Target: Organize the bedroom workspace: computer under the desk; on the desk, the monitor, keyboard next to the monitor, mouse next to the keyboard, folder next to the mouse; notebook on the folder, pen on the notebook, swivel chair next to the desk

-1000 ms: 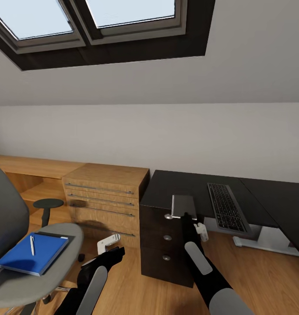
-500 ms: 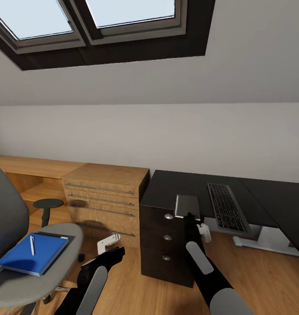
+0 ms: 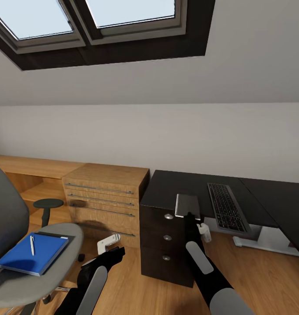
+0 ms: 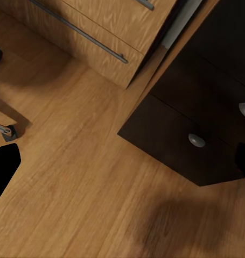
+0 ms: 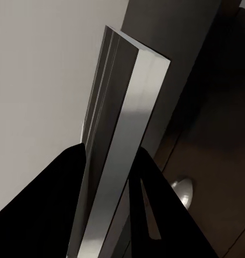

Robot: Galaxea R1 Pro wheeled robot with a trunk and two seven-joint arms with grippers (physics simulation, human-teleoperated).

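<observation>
Right claw (image 3: 187,215), clenched on the notebook (image 3: 187,204), has nudged it toward the keyboard (image 3: 227,206) and stopped above the counter (image 3: 167,186) edge, ahead of the folder (image 3: 31,253); left claw (image 3: 108,243) hangs released.

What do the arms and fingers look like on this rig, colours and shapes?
Both arms are glossy black with rounded pale grey shell panels on the forearms. The left gripper has a white bracket-like piece at its wrist; the right gripper carries a small white fitting at the wrist. The right fingers render as flat black tapered blades. No cables or markings visible.
</observation>
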